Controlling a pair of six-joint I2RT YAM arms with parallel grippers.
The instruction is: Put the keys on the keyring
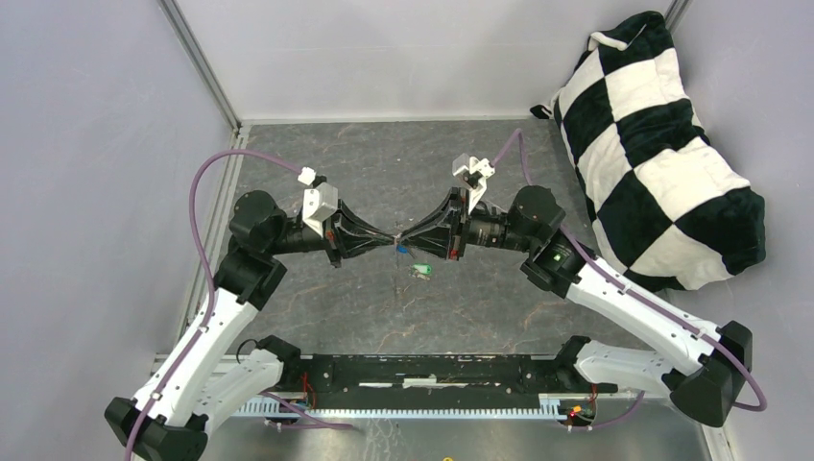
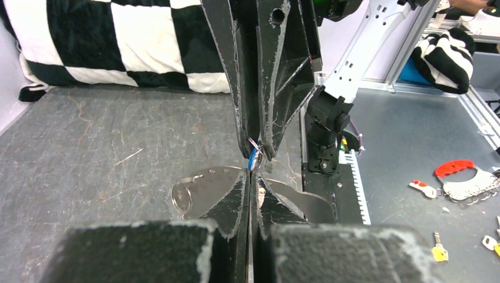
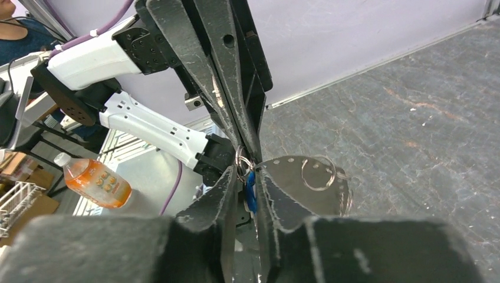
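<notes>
- The top external view shows the left gripper (image 1: 389,239) and the right gripper (image 1: 405,242) meeting tip to tip above the middle of the dark grey mottled table (image 1: 317,307), about halfway between its near and far edges.
- Only that view shows the green-headed silver key (image 1: 419,271), just toward the near edge and to the right of the meeting point. I cannot tell whether it hangs or lies on the table.
- A fine pale line drops from the fingertips toward the near edge there. It is too thin to identify.
- The wrist views show the meeting point more closely: the blue-headed silver key (image 3: 251,190) sits between the right gripper's fingers, which are closed on it.
- The thin silver wire keyring (image 3: 242,158) curls at the left gripper's tips, touching the blue head.
- The left gripper's fingers are pressed together with only a slit between them. Whether they pinch the wire cannot be told.
- The right wrist view alone shows a small silver split ring (image 3: 318,172) beside its fingers, and an orange drink bottle (image 3: 94,181) beyond the table's left edge, its label too small to read.
- The left wrist view alone shows a red-handled tool (image 2: 454,168) and a yellow-headed key (image 2: 437,253) past the right edge.
- A black-and-white checked cushion (image 1: 653,144) fills the far right corner.
</notes>
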